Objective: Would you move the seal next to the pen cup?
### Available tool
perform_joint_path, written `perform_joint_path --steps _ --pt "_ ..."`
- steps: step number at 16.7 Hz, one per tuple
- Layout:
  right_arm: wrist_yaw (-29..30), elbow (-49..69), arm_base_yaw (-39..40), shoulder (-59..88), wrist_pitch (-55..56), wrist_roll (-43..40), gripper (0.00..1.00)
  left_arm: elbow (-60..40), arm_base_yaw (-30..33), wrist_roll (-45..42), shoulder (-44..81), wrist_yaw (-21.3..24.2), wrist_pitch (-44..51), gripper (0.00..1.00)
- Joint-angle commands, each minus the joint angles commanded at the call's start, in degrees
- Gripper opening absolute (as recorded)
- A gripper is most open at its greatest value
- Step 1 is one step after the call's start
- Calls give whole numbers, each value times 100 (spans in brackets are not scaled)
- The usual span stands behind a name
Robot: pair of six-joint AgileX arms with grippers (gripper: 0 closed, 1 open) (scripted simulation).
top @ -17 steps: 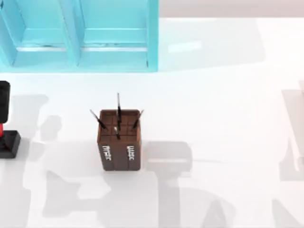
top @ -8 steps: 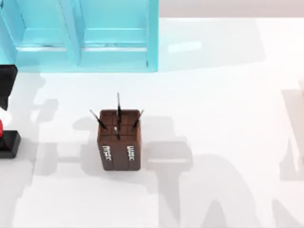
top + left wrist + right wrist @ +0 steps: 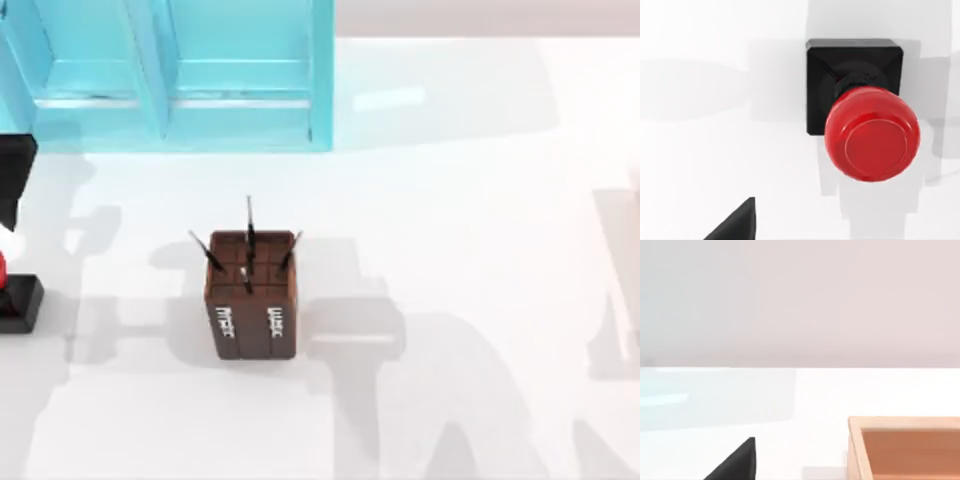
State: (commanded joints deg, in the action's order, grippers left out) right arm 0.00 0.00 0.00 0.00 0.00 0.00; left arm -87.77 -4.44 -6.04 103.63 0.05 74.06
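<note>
Below the left gripper (image 3: 12,185), the seal (image 3: 860,107) stands ungrasped.

Compared with a second ago, the left tool (image 3: 12,180) sits higher over the seal (image 3: 18,302).

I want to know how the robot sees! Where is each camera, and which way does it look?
Top view: above the table, looking down at the pen cup, blue cabinet and seal; the left gripper shows at the left edge.
Left wrist view: over the seal, looking down; one fingertip shows.
Right wrist view: low over the table, facing a wooden box.
Top and left wrist views share the seal.
</note>
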Motion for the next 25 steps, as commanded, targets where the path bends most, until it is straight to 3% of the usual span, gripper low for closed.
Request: perform_joint_path --steps 9,15,25 --pt "0 0 0 0 0 0 100 1459 -43 -25 438 2 -1923 100" --pt "0 0 0 0 0 0 100 1674 -48 -31 497 2 -2160 100" --pt "0 0 0 0 0 0 100 1674 -48 -31 497 2 -2160 25"
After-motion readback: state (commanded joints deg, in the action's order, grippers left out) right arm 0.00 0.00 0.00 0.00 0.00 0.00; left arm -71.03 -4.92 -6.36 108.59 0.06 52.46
